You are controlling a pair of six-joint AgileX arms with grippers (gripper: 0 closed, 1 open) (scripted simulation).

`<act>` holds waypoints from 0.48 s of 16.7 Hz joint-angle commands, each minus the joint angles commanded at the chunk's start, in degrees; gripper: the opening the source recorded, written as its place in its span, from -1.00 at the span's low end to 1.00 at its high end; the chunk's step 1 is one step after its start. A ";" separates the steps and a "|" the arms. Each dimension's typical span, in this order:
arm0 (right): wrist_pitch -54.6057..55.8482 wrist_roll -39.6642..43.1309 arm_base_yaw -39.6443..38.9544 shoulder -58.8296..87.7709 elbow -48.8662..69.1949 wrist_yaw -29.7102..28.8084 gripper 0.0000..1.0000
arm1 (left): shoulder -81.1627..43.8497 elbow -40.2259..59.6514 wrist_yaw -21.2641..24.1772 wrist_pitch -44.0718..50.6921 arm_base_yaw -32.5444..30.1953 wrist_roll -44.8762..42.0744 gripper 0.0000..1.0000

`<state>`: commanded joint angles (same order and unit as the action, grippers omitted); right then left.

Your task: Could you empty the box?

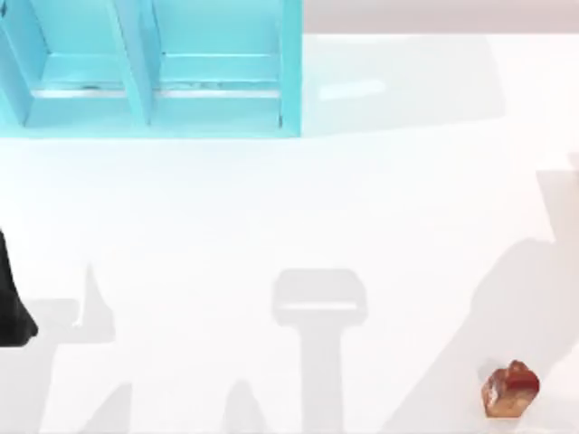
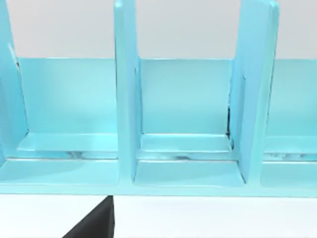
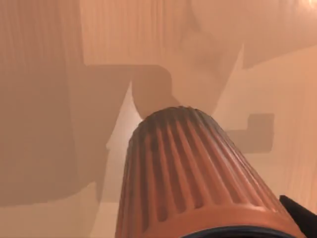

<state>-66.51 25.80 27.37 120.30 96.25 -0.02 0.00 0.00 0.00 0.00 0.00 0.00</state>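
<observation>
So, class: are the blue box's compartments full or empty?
Empty, as far as visible: the blue box shows bare compartment floors. A small brown object sits on the table, outside it.

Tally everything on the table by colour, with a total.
Blue: 1, the rack with open compartments, at the table's far left.
Reddish-brown: 1, a small object near the table's front right corner; the ribbed orange-brown thing close to the right wrist camera may be the same item, but I cannot tell.
Total: 2
</observation>
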 joint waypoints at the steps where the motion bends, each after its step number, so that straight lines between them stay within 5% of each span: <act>1: -2.57 0.00 0.10 -0.07 2.60 0.01 -1.00 | 0.00 0.00 0.00 0.00 0.00 0.00 1.00; 8: -20.95 0.19 0.23 -0.84 20.07 -0.04 -1.00 | 0.00 0.00 0.00 0.00 0.00 0.00 1.00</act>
<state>-87.46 25.99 27.59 119.47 116.32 -0.06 0.00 0.00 0.00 0.00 0.00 0.00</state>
